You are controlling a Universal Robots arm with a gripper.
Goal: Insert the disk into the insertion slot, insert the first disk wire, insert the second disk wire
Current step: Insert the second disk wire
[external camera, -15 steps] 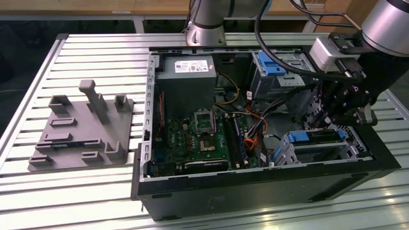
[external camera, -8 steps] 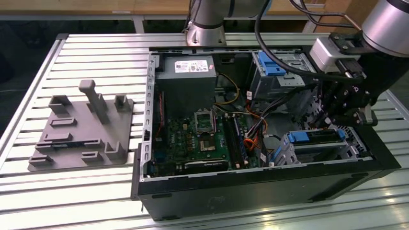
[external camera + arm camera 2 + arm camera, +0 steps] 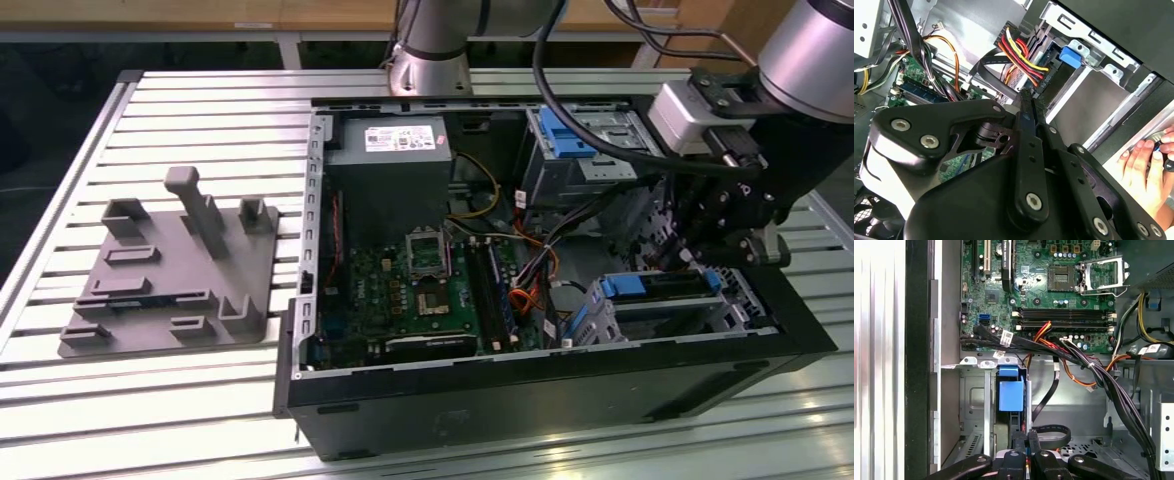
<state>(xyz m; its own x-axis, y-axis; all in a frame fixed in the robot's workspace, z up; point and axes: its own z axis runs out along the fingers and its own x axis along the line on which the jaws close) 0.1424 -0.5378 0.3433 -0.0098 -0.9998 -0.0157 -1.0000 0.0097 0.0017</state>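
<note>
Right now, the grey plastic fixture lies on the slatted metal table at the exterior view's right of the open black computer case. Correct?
No. The exterior view shows the grey plastic fixture on the slatted metal table at that view's left of the open black computer case, not its right.

We see the open black computer case (image 3: 534,380) lying on the slatted metal worktop (image 3: 200,110). On the exterior view's left, well apart from the case, sits the grey plastic fixture plate with upright posts (image 3: 174,270). Inside the case, the green motherboard (image 3: 434,300) lies toward the exterior view's left, with the boxy grey power supply (image 3: 390,165) behind it. On the exterior view's right, the taller grey metal cage bearing a blue latch (image 3: 581,140) stands behind the low perforated sheet-metal insertion slot (image 3: 667,305). The black disk in its blue frame (image 3: 654,287) sits in that slot, and the black hand (image 3: 727,235) hangs just above it.
</note>
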